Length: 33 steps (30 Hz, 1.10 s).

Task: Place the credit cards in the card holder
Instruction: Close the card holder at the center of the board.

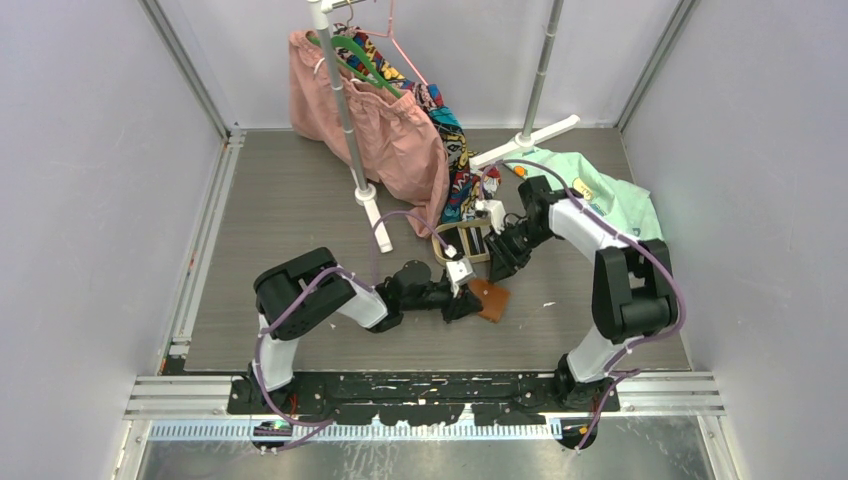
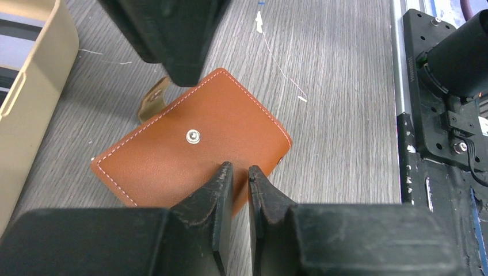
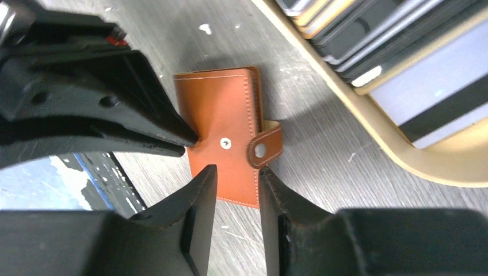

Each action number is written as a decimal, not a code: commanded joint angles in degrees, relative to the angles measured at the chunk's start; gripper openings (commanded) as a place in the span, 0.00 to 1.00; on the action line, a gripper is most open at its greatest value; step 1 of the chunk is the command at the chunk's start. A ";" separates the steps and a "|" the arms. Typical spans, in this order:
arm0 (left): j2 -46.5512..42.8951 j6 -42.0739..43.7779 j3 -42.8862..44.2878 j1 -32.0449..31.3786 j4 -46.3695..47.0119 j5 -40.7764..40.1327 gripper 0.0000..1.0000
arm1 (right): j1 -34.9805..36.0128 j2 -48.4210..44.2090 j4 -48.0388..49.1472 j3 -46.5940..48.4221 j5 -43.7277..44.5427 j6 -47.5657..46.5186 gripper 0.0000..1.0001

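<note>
The card holder [image 2: 195, 144] is a tan-brown leather wallet lying closed on the grey table, with its snap strap [image 3: 263, 146] undone; it also shows in the top view [image 1: 491, 299]. My left gripper [image 2: 237, 168] is nearly shut with the wallet's edge [image 1: 468, 300] between its fingers. My right gripper [image 3: 236, 169] is open and empty just above the wallet's strap side [image 1: 503, 262]. The credit cards [image 3: 357, 34], mostly dark, stand stacked in the oval beige tray [image 3: 403, 155].
The beige tray [image 1: 447, 243] sits just behind the wallet, its wall close on the left in the left wrist view [image 2: 34, 86]. A white garment rack [image 1: 350, 130] with a pink garment [image 1: 385, 135] stands behind. A pale green cloth [image 1: 610, 195] lies at right.
</note>
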 commanded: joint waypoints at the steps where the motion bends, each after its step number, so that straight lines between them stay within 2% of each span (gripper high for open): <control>1: 0.86 -2.22 -1.68 0.79 1.76 -0.63 0.17 | 0.67 -9.22 4.33 -5.71 -5.84 -13.30 0.42; 5: 1.25 -3.23 -1.85 0.97 2.55 -0.13 0.17 | 0.19 -12.14 8.85 -9.72 -7.11 -23.89 0.52; 13: 2.22 -4.23 -1.50 1.06 4.08 0.55 0.17 | -1.19 -8.23 8.10 -8.77 -5.31 -27.61 0.53; 18: 2.45 -4.66 -1.75 1.14 4.76 0.83 0.17 | -1.24 -5.21 6.43 -7.18 -5.97 -28.82 0.46; 24: 2.64 -4.90 -1.79 1.31 5.10 0.97 0.17 | -1.25 -2.63 3.91 -4.78 -6.41 -30.33 0.31; 33: 2.84 -5.24 -1.85 1.41 5.41 0.94 0.16 | -1.23 -3.19 3.60 -4.62 -7.17 -30.29 0.24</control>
